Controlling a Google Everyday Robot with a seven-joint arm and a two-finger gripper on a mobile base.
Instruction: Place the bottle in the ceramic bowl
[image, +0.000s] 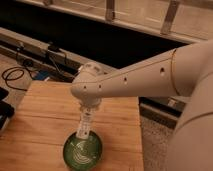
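Overhead, arm (130, 80) outstretched, end effector (88, 111) gripping bottle (84, 126) above ceramic bowl (83, 150)

This looks like a robot lab or test workshop: a plain wooden bench (45, 125) stands on a bare speckled floor (152, 142), loose black cables (15, 75) trail beside it, and metal rails (30, 45) run along the back.

No readable text anywhere. The bottle (84, 126), lower centre of the frame, has a pale label with dark print, but no letters or numbers can be made out. It hangs from the tool (88, 111), clamped on it, over the ceramic bowl (82, 150), whose pale rings are pattern, not writing. Arm shell carries no markings.
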